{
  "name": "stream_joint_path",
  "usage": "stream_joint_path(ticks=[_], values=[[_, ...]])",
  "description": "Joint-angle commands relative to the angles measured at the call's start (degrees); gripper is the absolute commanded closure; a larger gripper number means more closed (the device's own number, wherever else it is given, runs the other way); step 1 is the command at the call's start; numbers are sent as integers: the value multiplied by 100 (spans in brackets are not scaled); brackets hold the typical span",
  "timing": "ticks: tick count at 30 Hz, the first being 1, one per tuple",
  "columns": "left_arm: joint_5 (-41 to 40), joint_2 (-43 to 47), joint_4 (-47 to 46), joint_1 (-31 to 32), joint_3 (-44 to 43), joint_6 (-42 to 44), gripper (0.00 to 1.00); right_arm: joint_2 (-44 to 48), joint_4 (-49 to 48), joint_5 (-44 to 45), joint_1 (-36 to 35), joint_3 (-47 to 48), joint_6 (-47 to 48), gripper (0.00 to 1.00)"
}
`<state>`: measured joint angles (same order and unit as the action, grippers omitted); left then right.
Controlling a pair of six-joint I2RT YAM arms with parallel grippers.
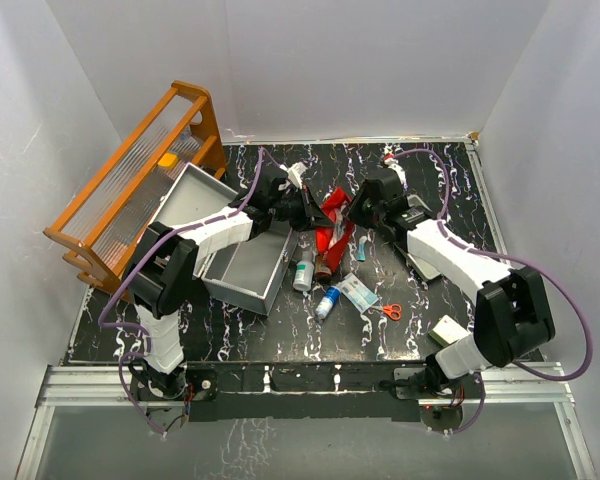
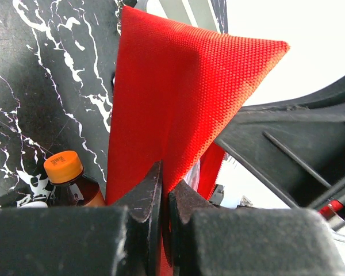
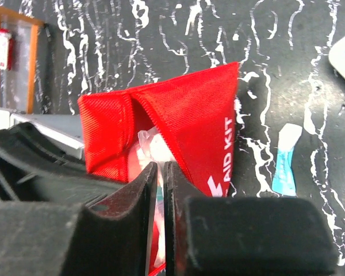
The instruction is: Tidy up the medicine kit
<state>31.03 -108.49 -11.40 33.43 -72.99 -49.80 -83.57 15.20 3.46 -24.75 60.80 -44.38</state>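
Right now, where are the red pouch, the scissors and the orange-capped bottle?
red pouch [image 3: 190, 115], right wrist view, on its fabric flap.
scissors [image 1: 389, 312], top external view, on the red handles.
orange-capped bottle [image 2: 63, 167], left wrist view, on the cap.

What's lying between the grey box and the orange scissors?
In the top view, a white bottle, a blue-and-white bottle and a flat packet lie between the grey box and the scissors.

The top view looks steeply down from above and behind the arms, far enough to take in the whole counter. Each wrist view sits just behind its own hand, the left hand and the right hand, looking along the fingers at very close range. All three share the red pouch near the counter's middle.
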Motion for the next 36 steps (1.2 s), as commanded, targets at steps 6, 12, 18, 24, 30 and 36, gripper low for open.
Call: stream_joint_path(ticks=[6, 12, 18, 24, 30, 36], values=[[434, 255, -227, -33, -5, -25, 100, -448, 88, 637, -10, 530, -557, 96], [451, 203, -161, -38, -54, -3, 100, -388, 45, 379, -9, 683, -467, 94], [379, 183, -111, -34, -95, -12, 100, 281, 334, 29, -11, 571, 19, 88], [347, 133, -93, -33, -146, -2, 100, 475, 713, -410, -14, 401, 307, 87], [368, 121, -88, -35, -162, -10, 100, 429, 869, -569, -26, 299, 367, 88], [588, 170, -18, -50, -234, -180, 100, 188, 1048, -950, -28, 278, 390, 89]])
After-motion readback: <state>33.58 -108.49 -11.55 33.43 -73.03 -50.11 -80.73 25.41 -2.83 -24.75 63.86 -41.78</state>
